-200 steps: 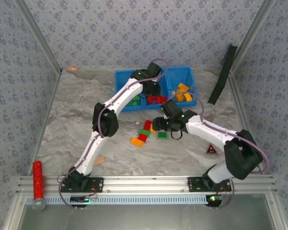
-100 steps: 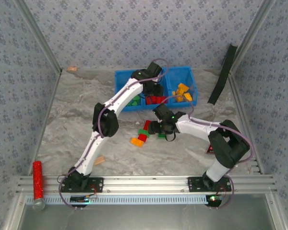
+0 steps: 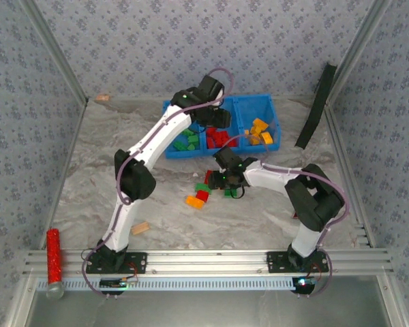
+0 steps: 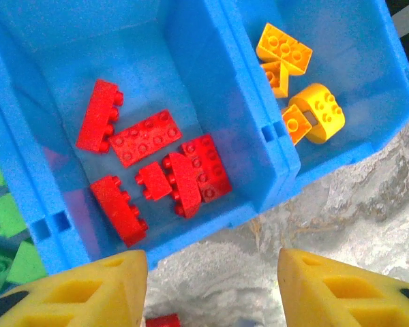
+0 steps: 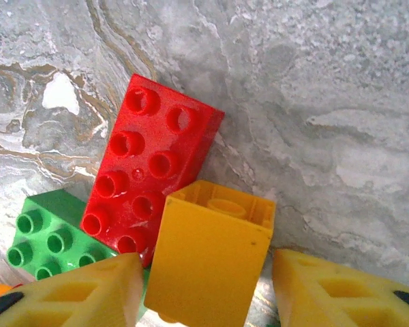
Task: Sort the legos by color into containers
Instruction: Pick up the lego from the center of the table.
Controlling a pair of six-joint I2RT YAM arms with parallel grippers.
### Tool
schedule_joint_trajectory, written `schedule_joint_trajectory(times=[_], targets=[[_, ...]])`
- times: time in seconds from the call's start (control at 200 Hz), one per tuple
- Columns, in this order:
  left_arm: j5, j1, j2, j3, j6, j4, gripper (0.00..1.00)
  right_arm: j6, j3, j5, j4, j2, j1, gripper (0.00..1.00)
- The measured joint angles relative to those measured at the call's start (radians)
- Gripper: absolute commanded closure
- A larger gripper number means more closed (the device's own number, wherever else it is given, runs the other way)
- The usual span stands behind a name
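Over the marbled tabletop (image 3: pixel 88 177), the overhead camera shows the left gripper (image 3: pixel 216 121) hanging above the middle compartment of the blue tray (image 3: pixel 255 102). The tray sits toward the far side and holds green, red and yellow-orange bricks in its left, middle and right compartments. The right gripper (image 3: pixel 213 180) is down among the loose bricks (image 3: pixel 203 193) scattered just in front of the tray, so the right arm is plainly the nearer to them.

From the left wrist, the left gripper (image 4: pixel 210 272) stands spread with nothing between its fingers. It looks down on the red bricks (image 4: pixel 153 174) in the middle compartment. The yellow-orange bricks (image 4: pixel 300 88) lie one compartment over, and the green bricks (image 4: pixel 3 225) peek in at the opposite edge.

From the right wrist, a yellow-orange brick (image 5: pixel 215 231) lies on its side between the fingers of the right gripper (image 5: pixel 208 272), with its hollow underside showing at the far end. Its long axis runs roughly along the fingers, so they bracket its narrow width. The finger on one side looks to be touching it, while a sliver of table shows beside the other, so it cannot be told whether the brick is pinched. A red brick (image 5: pixel 153 163) leans against the yellow-orange brick's flank, its long axis slanting away. A green brick (image 5: pixel 51 238) is tucked against the red brick's near end. The lift likely needs to go straight up to clear the red brick, then head beyond and rightward to the tray's right compartment.
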Motion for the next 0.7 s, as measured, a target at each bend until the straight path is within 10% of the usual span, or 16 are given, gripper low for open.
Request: schedule_joint_trajectory(times=[0.34, 0.7], targets=[[-0.006, -0.014, -0.199, -0.38, 0.003, -0.002, 0.46, -0.034, -0.02, 0.0, -0.014, -0.02, -0.043, 0.67], [-0.037, -0.082, -0.502, -0.772, 0.042, 0.012, 0.35, -0.134, -0.046, 0.016, -0.234, -0.359, -0.249, 0.67]])
